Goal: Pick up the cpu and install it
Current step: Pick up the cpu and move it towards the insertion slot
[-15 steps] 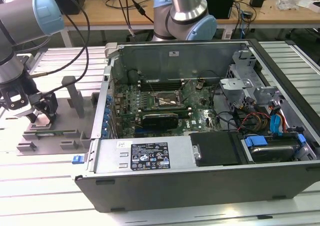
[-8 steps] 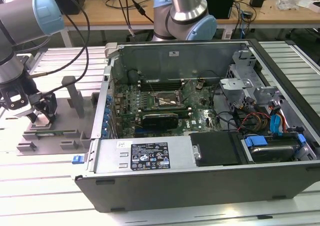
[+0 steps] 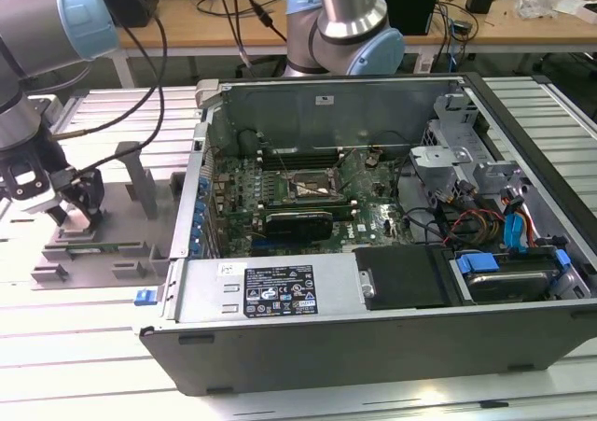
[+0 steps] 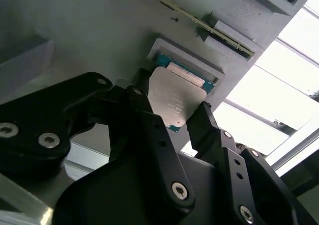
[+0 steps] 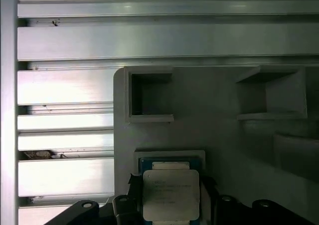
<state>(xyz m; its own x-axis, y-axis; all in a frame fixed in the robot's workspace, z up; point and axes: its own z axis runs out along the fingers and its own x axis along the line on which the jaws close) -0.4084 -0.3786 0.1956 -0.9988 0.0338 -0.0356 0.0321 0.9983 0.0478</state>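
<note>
Hand (image 4: 172, 116) pinching the cpu (image 4: 174, 95) by two opposite edges; chip sits in its recess on the grey tray (image 3: 56, 253), at the exterior view's left, beside the computer case (image 3: 373, 328).

In the second wrist view the gripper (image 4: 171, 104) hides from us the near edge of the cpu (image 4: 175, 94). At the exterior view's left, what the tray (image 3: 121, 253) holds is too small for us to tell.

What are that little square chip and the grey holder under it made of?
The cpu looks topped with silvery metal, softly shiny; its rim looks like green circuit board. The tray seems matte grey plastic: even colour, no glare.
</note>
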